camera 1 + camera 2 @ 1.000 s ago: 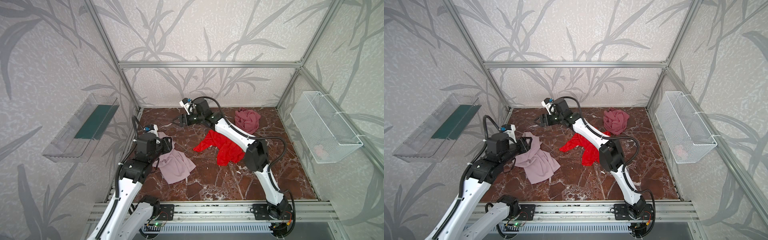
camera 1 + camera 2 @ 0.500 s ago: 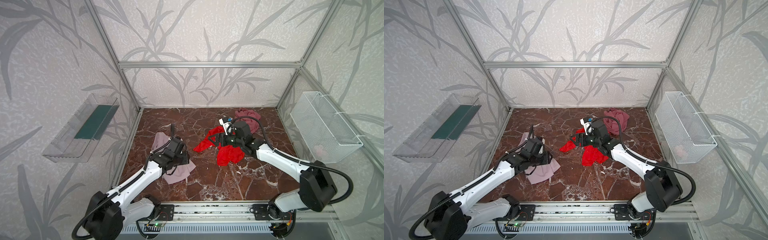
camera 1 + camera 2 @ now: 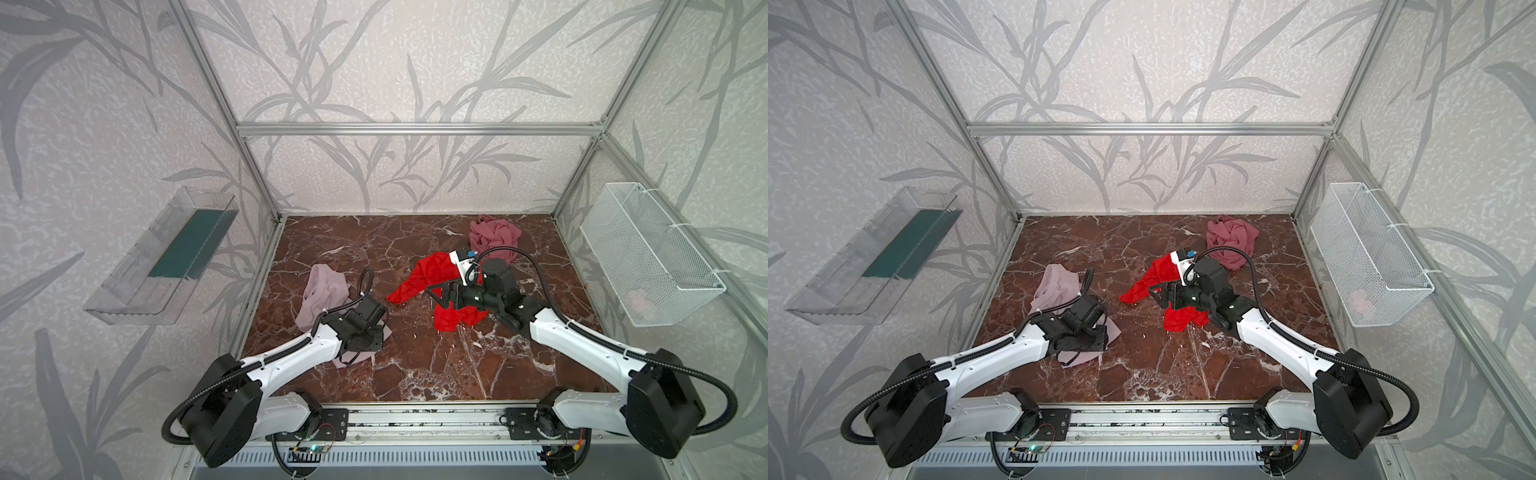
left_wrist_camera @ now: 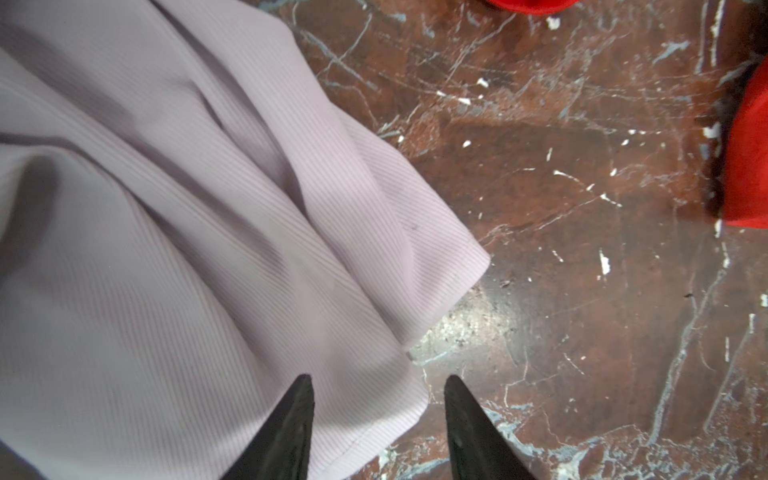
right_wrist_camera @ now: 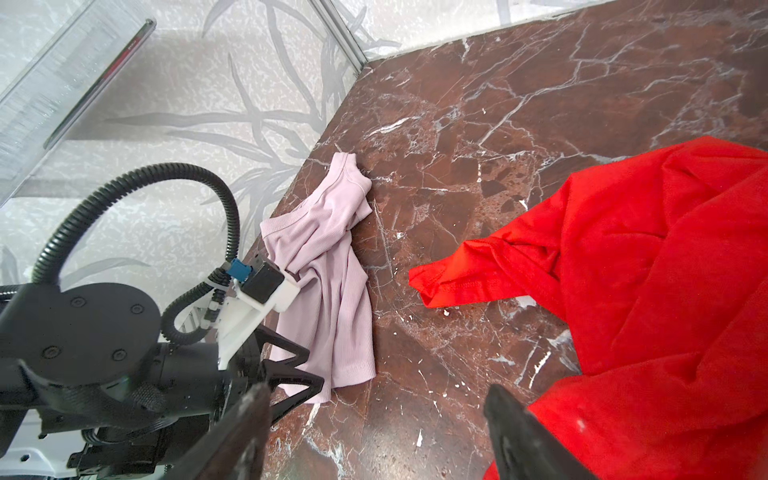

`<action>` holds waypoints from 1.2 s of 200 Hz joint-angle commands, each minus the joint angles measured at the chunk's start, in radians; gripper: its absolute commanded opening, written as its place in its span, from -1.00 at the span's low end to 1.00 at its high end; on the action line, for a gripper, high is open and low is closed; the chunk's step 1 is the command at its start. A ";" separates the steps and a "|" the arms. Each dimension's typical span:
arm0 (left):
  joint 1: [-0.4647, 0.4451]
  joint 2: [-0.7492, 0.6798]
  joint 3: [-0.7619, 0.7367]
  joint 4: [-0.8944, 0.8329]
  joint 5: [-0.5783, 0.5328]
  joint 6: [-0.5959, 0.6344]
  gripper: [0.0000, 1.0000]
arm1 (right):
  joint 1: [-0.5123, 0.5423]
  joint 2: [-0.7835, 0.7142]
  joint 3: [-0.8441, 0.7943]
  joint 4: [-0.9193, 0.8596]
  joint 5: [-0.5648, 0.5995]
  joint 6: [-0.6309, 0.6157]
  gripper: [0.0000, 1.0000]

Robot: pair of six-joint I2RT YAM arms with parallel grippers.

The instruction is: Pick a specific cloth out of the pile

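The tabletop [image 3: 415, 365] is dark red-brown marble with white veins. Three cloths lie on it: a pale lilac cloth [image 3: 322, 286] near the left edge, a red cloth [image 3: 428, 274] spread near the middle, and a dusty-rose cloth [image 3: 492, 235] bunched at the back right.

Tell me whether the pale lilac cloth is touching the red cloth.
No, a strip of bare marble floor separates the pale lilac cloth from the red cloth.

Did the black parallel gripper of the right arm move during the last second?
Yes. The right gripper has come forward and rightward, away from the leaf-patterned back wall, and is now by the bright red cloth.
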 commanded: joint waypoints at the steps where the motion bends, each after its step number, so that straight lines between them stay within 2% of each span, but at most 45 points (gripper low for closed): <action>1: -0.005 0.043 -0.010 0.036 -0.028 -0.022 -0.01 | 0.002 -0.038 -0.028 0.011 -0.004 -0.001 0.61; 31: -0.011 0.138 0.002 0.053 -0.028 -0.008 -0.05 | -0.002 -0.081 -0.059 0.003 0.020 0.001 0.61; 59: -0.012 0.211 0.008 0.076 -0.025 0.006 -0.23 | -0.007 -0.106 -0.063 -0.023 0.029 -0.007 0.61; 67: -0.013 0.228 0.015 0.072 -0.033 0.008 -0.39 | -0.009 -0.112 -0.066 -0.027 0.034 -0.008 0.61; 80: -0.012 0.241 0.026 0.066 -0.035 0.007 -0.84 | -0.009 -0.118 -0.065 -0.033 0.038 -0.005 0.61; 87: -0.013 0.241 0.030 0.061 -0.029 0.006 -1.00 | -0.009 -0.121 -0.066 -0.037 0.040 -0.002 0.61; 111: -0.014 0.198 0.053 0.034 -0.019 0.011 -1.00 | -0.009 -0.125 -0.063 -0.040 0.039 -0.007 0.61; 182: -0.014 -0.077 0.217 -0.165 -0.036 0.037 -1.00 | -0.011 -0.107 -0.039 -0.046 0.035 -0.009 0.61; 240: 0.000 -0.167 0.374 -0.362 -0.164 0.075 -1.00 | -0.013 -0.090 -0.020 -0.041 0.014 -0.011 0.61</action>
